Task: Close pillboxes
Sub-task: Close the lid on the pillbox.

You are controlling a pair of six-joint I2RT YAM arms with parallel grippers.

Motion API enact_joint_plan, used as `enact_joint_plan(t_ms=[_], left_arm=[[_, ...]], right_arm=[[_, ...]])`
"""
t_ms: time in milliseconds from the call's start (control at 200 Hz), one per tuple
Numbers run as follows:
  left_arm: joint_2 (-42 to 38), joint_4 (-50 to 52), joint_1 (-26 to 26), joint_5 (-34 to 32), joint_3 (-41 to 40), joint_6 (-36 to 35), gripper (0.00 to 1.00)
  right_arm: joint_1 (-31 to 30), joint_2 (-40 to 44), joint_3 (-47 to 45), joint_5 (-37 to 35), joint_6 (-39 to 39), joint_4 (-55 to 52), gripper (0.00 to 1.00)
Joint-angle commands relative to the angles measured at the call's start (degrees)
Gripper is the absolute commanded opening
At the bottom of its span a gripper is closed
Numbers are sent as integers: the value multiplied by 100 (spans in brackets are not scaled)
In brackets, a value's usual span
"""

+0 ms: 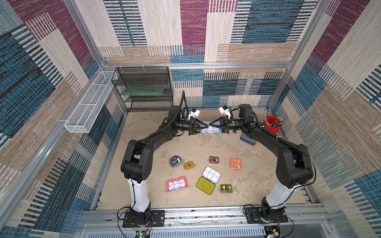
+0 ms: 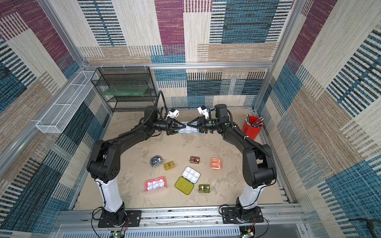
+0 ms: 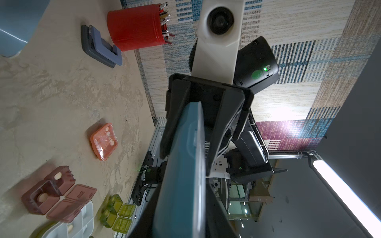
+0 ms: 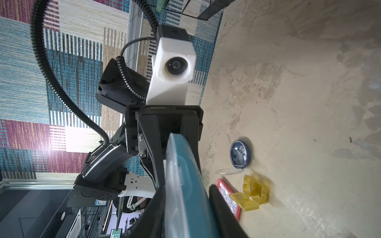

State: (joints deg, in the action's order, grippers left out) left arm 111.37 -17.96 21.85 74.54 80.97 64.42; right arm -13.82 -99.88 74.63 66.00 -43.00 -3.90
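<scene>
Both left end effector point(image 1: 205, 126) and right end effector point(image 1: 213, 126) pinch one flat, translucent blue pillbox point(image 1: 209, 130).

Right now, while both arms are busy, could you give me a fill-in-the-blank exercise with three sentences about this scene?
1. The pillbox that the left gripper and the right gripper are both shut on is light ____.
2. The cup that holds the pens is ____.
3. The orange pillbox lies on the robot's ____ side.
Missing words: blue; red; right.
</scene>
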Motion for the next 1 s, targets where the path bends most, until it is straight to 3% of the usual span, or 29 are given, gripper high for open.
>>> enact_joint_plan(t_ms=[0, 200, 997], left_arm=[[68, -191, 39, -151, 62, 171, 20], [119, -192, 22, -132, 130, 167, 9], [253, -614, -163, -124, 123, 527, 7]], right_arm=[[-22, 24, 43, -130, 92, -38, 42], [125, 212, -105, -45, 169, -146, 45], [226, 594, -555, 15, 3, 188, 34]])
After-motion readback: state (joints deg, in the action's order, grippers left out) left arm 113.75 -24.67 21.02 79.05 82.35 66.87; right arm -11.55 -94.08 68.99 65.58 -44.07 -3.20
